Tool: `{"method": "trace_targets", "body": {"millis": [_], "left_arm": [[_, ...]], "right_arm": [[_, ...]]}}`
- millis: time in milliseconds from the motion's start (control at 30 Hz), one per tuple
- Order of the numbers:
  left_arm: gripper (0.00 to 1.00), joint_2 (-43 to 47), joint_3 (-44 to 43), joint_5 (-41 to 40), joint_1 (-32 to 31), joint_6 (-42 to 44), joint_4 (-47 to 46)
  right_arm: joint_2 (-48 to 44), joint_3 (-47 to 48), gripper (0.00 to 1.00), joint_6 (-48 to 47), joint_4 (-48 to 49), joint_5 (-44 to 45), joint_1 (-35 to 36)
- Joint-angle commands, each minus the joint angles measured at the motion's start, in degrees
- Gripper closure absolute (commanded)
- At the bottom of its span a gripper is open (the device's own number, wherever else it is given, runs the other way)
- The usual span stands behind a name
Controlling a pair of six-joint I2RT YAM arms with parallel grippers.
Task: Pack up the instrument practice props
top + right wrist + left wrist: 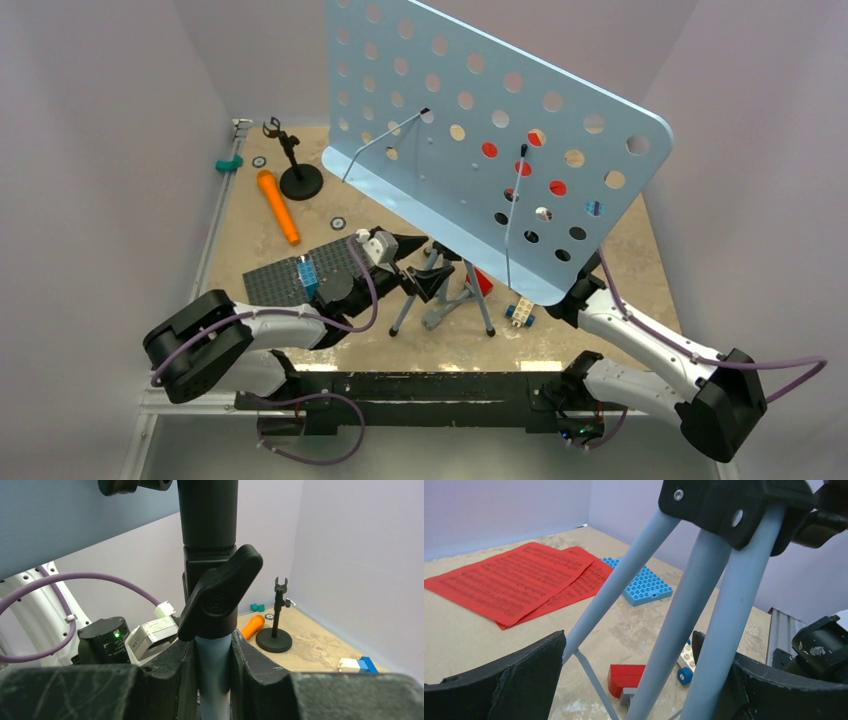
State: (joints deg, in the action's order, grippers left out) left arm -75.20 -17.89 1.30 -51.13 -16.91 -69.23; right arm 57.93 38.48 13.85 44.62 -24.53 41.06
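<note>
Top external view puts the pale-blue perforated music stand [480,130] near the middle of the table [630,260], its wide desk tilted toward the camera and its grey tripod [440,300] spread below, just ahead of the arm bases. The right gripper [214,665] is clamped on the stand's post: in the right wrist view its two dark fingers [250,670] press against either side of the pale tube, directly under a black locking knob [220,600]. The left gripper [639,680] is spread wide with the tripod legs passing between its jaws; whether either pad touches a leg cannot be told. The red sheet-music pages [509,580] lie flat and overlapping on the table beyond the tripod, and from above they show only as red through the holes of the desk. A blue building plate [644,582] lies just beside their edge. By the tripod feet rest a red-headed toy hammer [624,677] and a small white and blue wheeled brick [520,312]. Well apart, at the far left of the table, the orange toy microphone [278,207] lies on its side next to the small black mic stand [300,180], which is upright on its round base. A grey building plate [300,270] sits under the left arm, and a small teal piece [229,163] rests by the far left edge.
</note>
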Motion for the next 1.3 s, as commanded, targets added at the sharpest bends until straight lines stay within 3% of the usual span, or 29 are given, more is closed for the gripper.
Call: {"method": "trace_targets", "body": {"millis": [0, 167, 233, 300, 400, 567, 700, 733, 833, 900, 1000, 1100, 1267], "left_arm": [[0.00, -4.3, -5.5, 4.8, 2.5, -0.7, -9.8], [0.01, -8.8, -8.6, 9.1, 3.5, -2.1, -12.0], [0.06, -10.1, -9.1, 10.9, 4.0, -3.1, -12.6], [0.17, -11.1, -9.7, 13.0, 4.5, -3.7, -12.8], [0.44, -12.3, -10.6, 16.9, 5.4, -4.7, -12.2], [0.81, -12.8, -12.8, 20.0, 5.5, -4.7, -10.3], [0.97, -12.1, -12.9, 20.4, 5.5, -4.5, -9.5], [0.99, -11.8, -12.7, 20.2, 5.6, -4.3, -9.0], [1.00, -10.7, -11.9, 19.3, 5.5, -3.9, -8.0], [1.00, -10.1, -11.2, 18.5, 5.4, -3.6, -7.6], [0.96, -9.3, -10.9, 17.8, 5.4, -3.4, -6.4], [0.90, -8.9, -10.8, 17.8, 5.5, -3.2, -5.7], [0.89, -8.7, -10.5, 17.4, 5.5, -3.3, -5.4]], "right_arm": [[1.5, -4.0, 1.00, 3.1, -16.4, -4.3, 0.2], [0.1, -3.6, 1.00, 2.9, -18.0, -3.2, 0.2], [-0.8, -3.6, 1.00, 2.3, -19.1, -2.5, 0.2], [-1.6, -3.6, 1.00, 1.9, -19.9, -2.0, 0.2], [-3.0, -2.5, 1.00, 1.1, -21.7, -1.7, 0.2], [-4.4, 0.9, 1.00, -0.3, -26.1, -1.5, 0.2], [-5.2, 2.3, 1.00, -0.6, -27.6, -0.2, 0.2], [-5.5, 2.5, 0.95, -0.2, -28.0, 0.7, 0.2], [-6.8, 2.8, 0.56, 0.7, -28.1, 3.7, 0.2], [-7.5, 2.7, 0.42, 1.6, -26.5, 5.0, 0.1], [-7.6, 3.9, 0.36, 2.5, -25.6, 5.6, 0.2], [-6.8, 5.2, 0.37, 3.6, -24.3, 5.9, 0.2], [-6.7, 4.7, 0.36, 6.3, -18.4, 8.7, 0.2]]}}
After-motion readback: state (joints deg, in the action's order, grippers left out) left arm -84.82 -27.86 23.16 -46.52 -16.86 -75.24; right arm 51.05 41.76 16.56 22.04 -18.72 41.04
